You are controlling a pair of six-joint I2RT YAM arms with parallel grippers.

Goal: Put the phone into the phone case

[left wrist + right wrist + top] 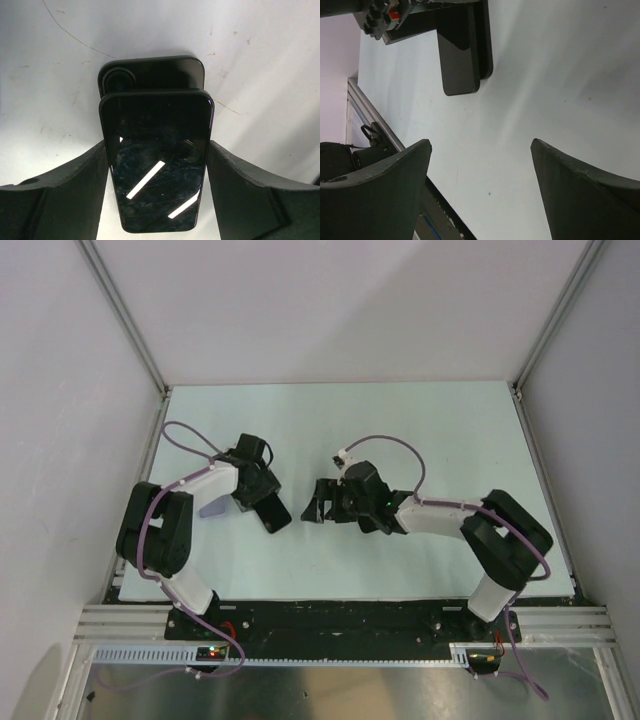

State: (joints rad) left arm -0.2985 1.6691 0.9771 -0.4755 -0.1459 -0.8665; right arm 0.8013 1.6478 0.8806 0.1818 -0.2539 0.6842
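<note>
1. The left arm (pixel 160 530) and the right arm (pixel 505 540) are built from bulky black joint housings joined by white links (pixel 435 517).
2. A thin purple cable (pixel 185 435) is looped loosely along each arm, from base to wrist.
3. The left end effector (pixel 157 165) and the right end effector (pixel 480 165) are moulded in matt black, each with two broad, curved fingers (pixel 375 180).
4. Black base plates (pixel 200 625) are seen, with small red and green lights (pixel 212 651) beside them.

The right end effector (pixel 480 150) hangs over the white counter (pixel 560 75), fingers spread wide; farther off, a glossy dark phone (pixel 456 55) overlaps the phone case (pixel 487 45)
</note>
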